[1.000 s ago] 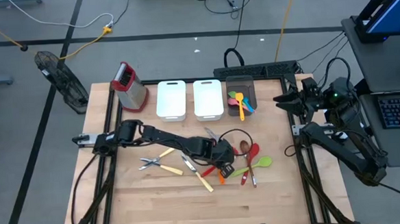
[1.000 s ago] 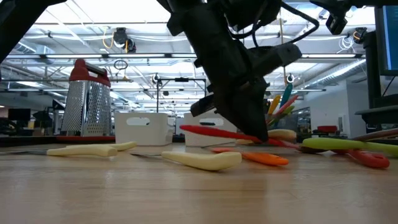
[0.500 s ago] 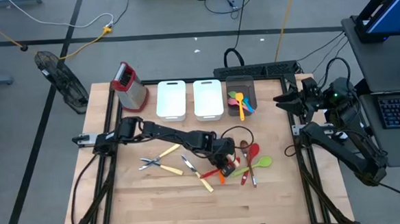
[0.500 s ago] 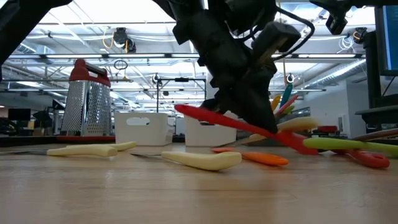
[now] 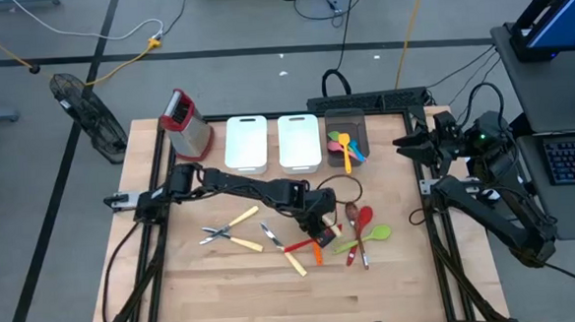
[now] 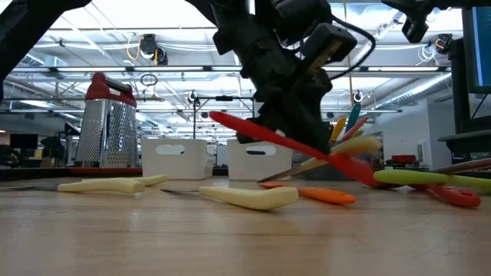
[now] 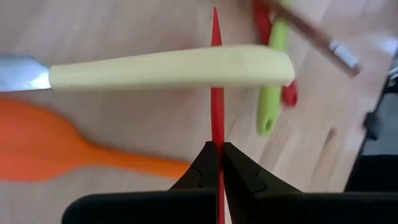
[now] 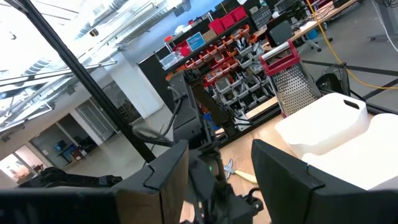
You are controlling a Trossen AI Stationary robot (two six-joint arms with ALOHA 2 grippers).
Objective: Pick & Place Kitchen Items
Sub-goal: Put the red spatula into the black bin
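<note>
Presently left end effector (image 5: 316,230) clamped tight on red utensil (image 6: 288,146), held tilted, clear of worktop (image 5: 235,282), above orange spatula (image 6: 322,195), with cream-handled piece (image 6: 249,198) lying across red utensil. Utensil type apparently spatula, unclear. Right end effector (image 5: 405,143) parked at worktop's right edge, fingers parted, empty.

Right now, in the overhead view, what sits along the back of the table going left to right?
Box grater → first white bin → second white bin → dark bin holding colourful utensils.
</note>
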